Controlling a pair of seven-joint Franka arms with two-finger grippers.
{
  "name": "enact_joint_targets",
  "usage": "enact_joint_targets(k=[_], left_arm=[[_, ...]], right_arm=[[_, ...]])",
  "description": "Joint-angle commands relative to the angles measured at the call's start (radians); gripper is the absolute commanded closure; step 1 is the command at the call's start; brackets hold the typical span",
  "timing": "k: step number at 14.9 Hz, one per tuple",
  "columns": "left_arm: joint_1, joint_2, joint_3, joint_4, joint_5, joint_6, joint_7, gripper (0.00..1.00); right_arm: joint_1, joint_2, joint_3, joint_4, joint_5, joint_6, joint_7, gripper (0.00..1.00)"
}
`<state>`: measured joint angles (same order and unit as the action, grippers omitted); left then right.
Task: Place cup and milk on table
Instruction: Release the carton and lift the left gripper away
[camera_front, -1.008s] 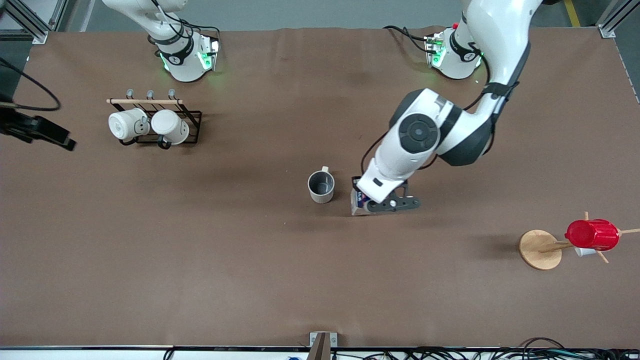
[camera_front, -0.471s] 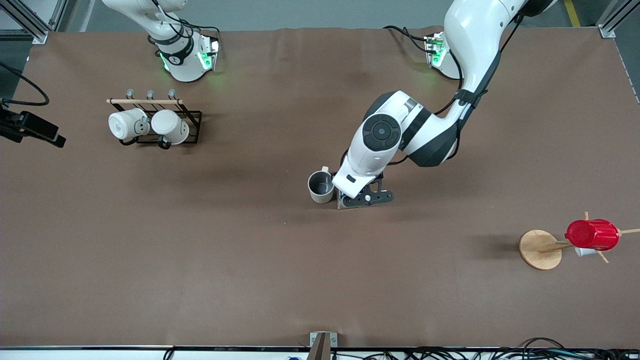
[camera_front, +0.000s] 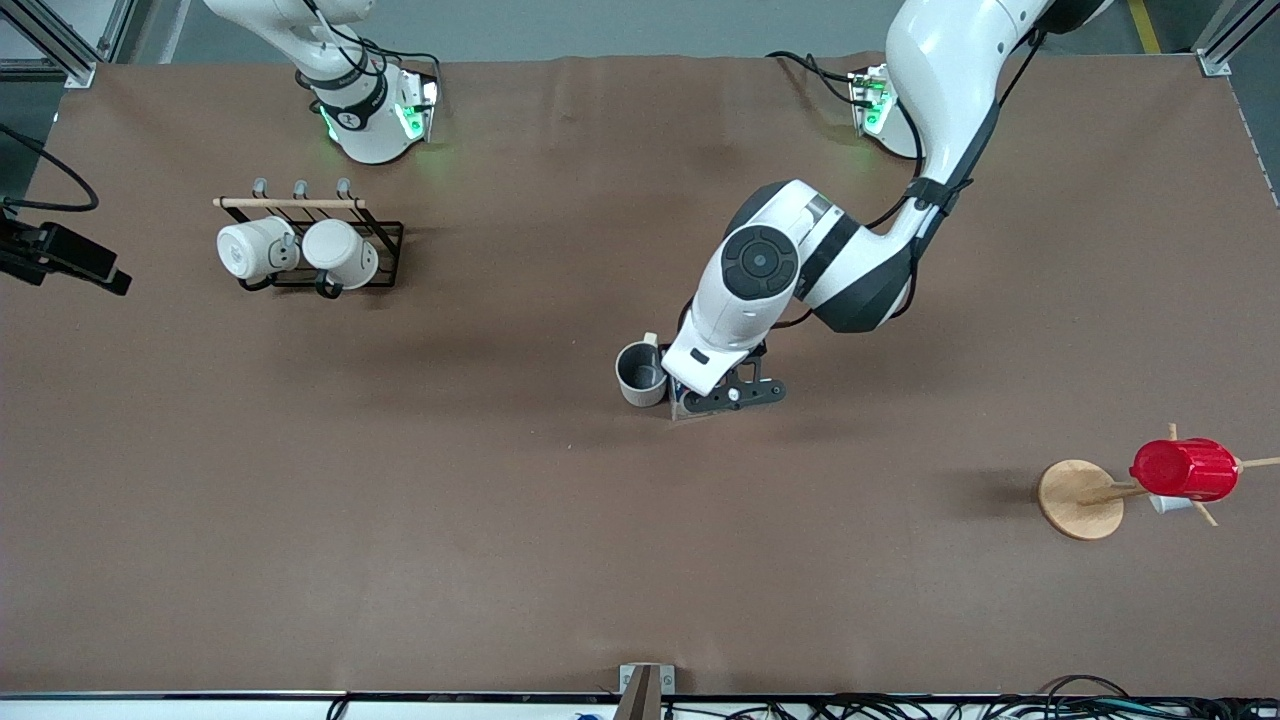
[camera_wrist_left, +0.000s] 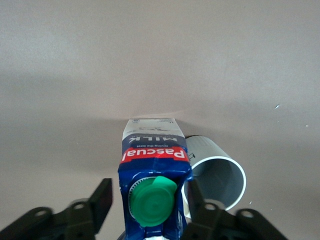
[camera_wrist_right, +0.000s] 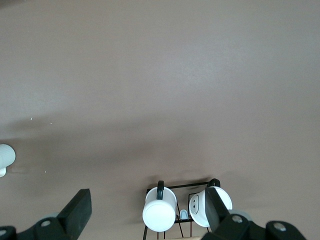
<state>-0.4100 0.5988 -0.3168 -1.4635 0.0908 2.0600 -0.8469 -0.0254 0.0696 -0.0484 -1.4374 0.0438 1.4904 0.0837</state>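
Observation:
The milk (camera_wrist_left: 155, 160), a blue and white carton with a green cap, stands upright on the brown table (camera_front: 400, 520), touching or nearly touching the cup (camera_wrist_left: 217, 180). In the front view the cream cup (camera_front: 641, 373) stands upright mid-table, and the milk (camera_front: 682, 407) is mostly hidden under the left wrist. My left gripper (camera_wrist_left: 150, 187) straddles the carton's top. Its fingers (camera_wrist_left: 102, 200) are opening, with a thin gap showing on one side. It also shows in the front view (camera_front: 700, 397). My right gripper (camera_wrist_right: 148, 197) is open, empty and waiting over the table's edge (camera_front: 75, 262).
A black wire rack (camera_front: 385, 235) with two white mugs (camera_front: 300, 250) stands near the right arm's base. A red ribbed cup (camera_front: 1185, 470) hangs on a wooden peg stand (camera_front: 1078, 498) toward the left arm's end, nearer the front camera.
My left arm carried the milk toward the cup and is still moving beside it. The right gripper shifted a little farther off the table's edge.

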Motion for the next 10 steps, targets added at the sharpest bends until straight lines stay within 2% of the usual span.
enact_joint_targets(k=[1, 3, 10], left_arm=[[0.016, -0.051, 0.008, 0.015, 0.075, -0.024, -0.011, 0.0], [0.075, -0.12, 0.007, 0.017, 0.151, -0.053, 0.015, 0.0], [0.354, -0.364, -0.007, 0.014, 0.139, -0.315, 0.322, 0.0]], right_arm=[[-0.007, -0.021, -0.001, -0.025, 0.021, 0.002, -0.013, 0.0], [-0.008, -0.021, -0.002, -0.025, 0.021, 0.002, -0.012, 0.0], [-0.007, -0.021, -0.002, -0.026, 0.019, 0.002, -0.012, 0.0]])
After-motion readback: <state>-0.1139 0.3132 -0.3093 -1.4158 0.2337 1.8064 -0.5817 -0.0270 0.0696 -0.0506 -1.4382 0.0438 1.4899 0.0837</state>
